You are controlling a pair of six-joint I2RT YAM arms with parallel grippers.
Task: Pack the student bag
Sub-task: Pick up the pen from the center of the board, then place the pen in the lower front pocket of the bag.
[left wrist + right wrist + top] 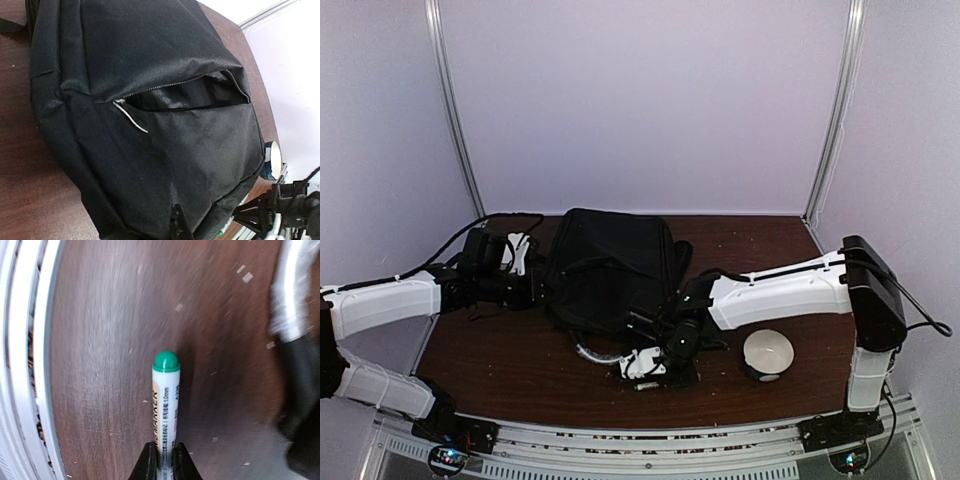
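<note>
Though near the table edge [52, 365], marker [166, 400] between right jaws.

Probably a lab booth: plain white walls [650, 100], brown table [520, 350].

The student bag [150, 165] is matt black woven cloth, the desk [110, 340] smooth dark wood-grain, the marker [165, 405] glossy plastic.

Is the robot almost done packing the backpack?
Not yet. Done: the student bag has its pocket unzipped. In hand: the right gripper pinches a green-capped marker. Still to do: getting it into the bag and zipping up.
</note>
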